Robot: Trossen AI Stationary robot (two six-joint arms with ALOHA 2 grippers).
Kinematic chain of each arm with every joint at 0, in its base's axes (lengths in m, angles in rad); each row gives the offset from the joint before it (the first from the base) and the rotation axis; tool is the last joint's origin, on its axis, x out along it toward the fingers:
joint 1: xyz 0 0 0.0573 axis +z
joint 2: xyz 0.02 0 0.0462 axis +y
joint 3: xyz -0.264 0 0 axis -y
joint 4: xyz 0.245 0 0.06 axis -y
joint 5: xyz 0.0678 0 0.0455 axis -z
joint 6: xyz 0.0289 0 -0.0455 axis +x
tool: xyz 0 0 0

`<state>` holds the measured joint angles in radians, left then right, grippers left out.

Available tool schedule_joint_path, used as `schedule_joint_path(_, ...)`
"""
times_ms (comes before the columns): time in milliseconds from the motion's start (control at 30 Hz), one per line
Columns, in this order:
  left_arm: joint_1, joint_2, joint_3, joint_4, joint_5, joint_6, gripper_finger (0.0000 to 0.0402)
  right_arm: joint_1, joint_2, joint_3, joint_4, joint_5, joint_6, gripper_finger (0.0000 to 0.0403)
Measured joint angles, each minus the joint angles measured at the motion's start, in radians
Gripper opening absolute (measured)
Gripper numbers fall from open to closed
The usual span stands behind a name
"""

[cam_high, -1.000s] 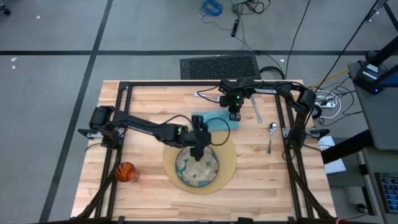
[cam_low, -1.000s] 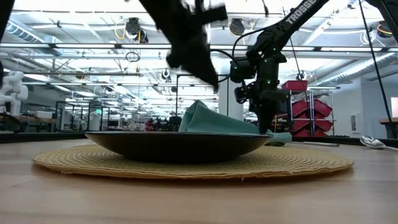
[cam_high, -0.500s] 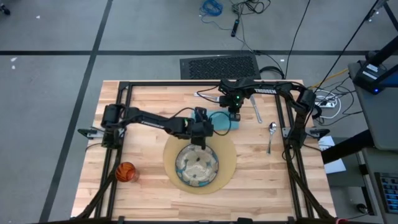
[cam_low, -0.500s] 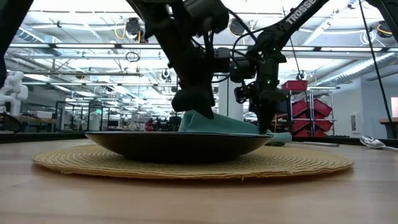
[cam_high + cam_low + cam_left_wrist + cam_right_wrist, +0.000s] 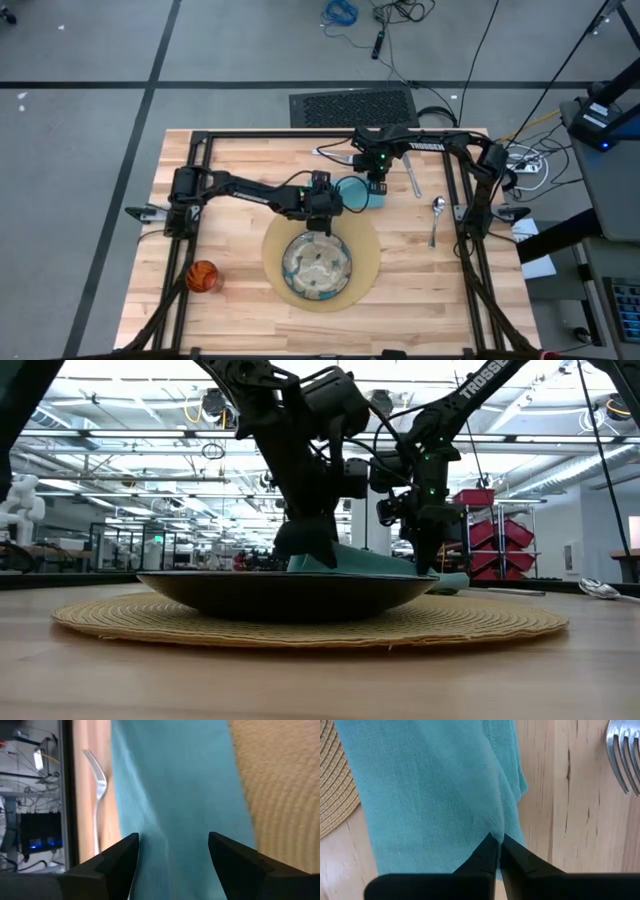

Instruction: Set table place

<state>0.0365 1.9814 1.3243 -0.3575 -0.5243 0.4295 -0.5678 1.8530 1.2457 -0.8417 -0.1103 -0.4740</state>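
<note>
The light-blue napkin (image 5: 358,190) lies on the table just beyond the round tan mat (image 5: 368,262), which carries the patterned plate (image 5: 316,265). In the low view the napkin (image 5: 375,560) rises to a fold at its left end. My right gripper (image 5: 375,190) is shut on it. My left gripper (image 5: 328,205) is open, slanting down over the napkin's left end. In the left wrist view its fingers (image 5: 115,862) stand on either side of a ridge of the cloth (image 5: 172,795). My right gripper pinches a small raised fold of the napkin (image 5: 496,831) between its two fingers, pointing down from above. Creases run up from the pinch, and the cloth around it lies on the table. Whether my left gripper touches the napkin I cannot tell.
A fork (image 5: 330,153) lies near the far frame bar, a knife (image 5: 413,180) and a spoon (image 5: 437,212) to the right of the napkin. The orange cup (image 5: 203,275) stands at the near left. Black frame bars edge the table.
My left gripper has gone from above the plate toward the table's far edge and down onto the napkin's raised left end, staying open. My right gripper has kept its hold.
</note>
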Motion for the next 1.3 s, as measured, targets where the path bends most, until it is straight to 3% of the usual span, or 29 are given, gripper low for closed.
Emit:
schedule_joint_path(300,-0.004,0.008,0.000,-0.016,-0.037,-0.006,0.0213,-0.002,0.000,0.000,0.000,0.000,0.001,0.0000)
schedule_joint_path(733,-0.025,0.006,0.000,-0.010,-0.049,-0.002,0.0122,-0.002,0.000,0.000,0.003,0.000,0.008,0.0000)
schedule_joint_path(1300,-0.038,0.006,0.000,-0.011,-0.100,0.023,0.0105,-0.002,0.000,0.000,0.003,0.001,0.012,0.0000)
